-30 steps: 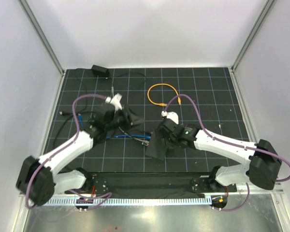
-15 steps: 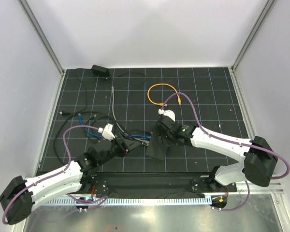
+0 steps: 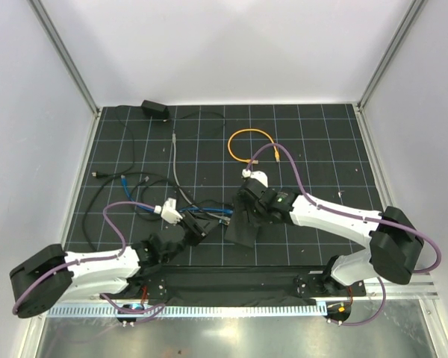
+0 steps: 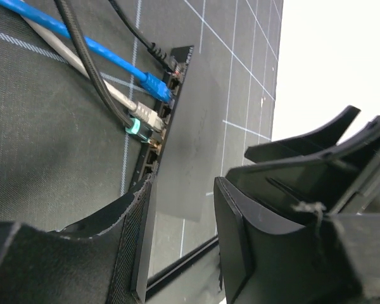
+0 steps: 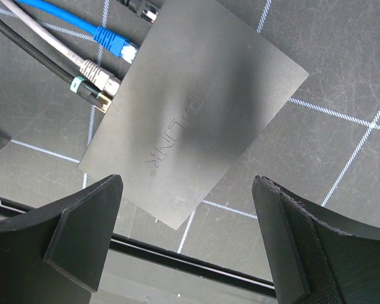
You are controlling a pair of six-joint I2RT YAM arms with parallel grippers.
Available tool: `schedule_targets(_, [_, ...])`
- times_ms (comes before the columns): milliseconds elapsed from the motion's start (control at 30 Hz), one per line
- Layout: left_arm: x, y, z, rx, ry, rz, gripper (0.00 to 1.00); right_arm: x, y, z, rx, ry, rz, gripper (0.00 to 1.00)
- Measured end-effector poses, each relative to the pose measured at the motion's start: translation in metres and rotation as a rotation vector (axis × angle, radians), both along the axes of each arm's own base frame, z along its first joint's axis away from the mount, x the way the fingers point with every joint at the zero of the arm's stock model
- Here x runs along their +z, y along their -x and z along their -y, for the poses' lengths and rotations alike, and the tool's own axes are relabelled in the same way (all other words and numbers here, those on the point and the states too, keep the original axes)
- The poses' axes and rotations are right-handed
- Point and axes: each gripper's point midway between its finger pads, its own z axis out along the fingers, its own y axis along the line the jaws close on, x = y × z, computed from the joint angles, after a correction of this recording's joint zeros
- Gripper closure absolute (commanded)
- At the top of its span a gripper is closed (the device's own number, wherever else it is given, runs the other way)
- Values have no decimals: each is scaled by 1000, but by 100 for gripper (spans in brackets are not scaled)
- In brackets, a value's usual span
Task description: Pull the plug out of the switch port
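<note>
Matte-black and flat, the switch (image 5: 196,114) is laid on the gridded mat (image 3: 321,149) close to the front edge, between the two arms. Along one long edge, the side turned towards the left arm, its ports (image 4: 153,142) are seen in a row. Four plugs are seated there side by side: a black plug (image 5: 142,7) at the far end, then a blue plug (image 5: 114,41), a grey plug (image 5: 98,79) and a green-ringed plug (image 5: 88,92) with a gold tip. Their cables are led away to the left across the mat.

The right gripper (image 5: 187,183) is held over the switch with its jaws spread wide, one finger on each side of the box in the wrist view; whether the box is touched cannot be told. The left gripper (image 4: 183,190) is set low beside the port edge, released, with nothing between its fingers and the plugs just ahead of it.

An orange cable (image 3: 243,142) is looped well behind the switch, and an adapter (image 3: 155,110) is placed at the far left corner.
</note>
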Motion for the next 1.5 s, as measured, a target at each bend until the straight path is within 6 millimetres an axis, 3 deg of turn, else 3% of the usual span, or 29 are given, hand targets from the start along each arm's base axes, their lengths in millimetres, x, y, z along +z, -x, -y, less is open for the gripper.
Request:
schedule_targets(300, [-12, -7, 3, 47, 14, -18, 64, 3, -5, -5, -4, -8, 4, 8])
schedule_targets(667, [-44, -8, 7, 62, -7, -65, 63, -3, -10, -8, -12, 1, -8, 8])
schedule_targets(1500, [-55, -20, 31, 101, 114, -111, 59, -15, -15, -6, -32, 23, -29, 8])
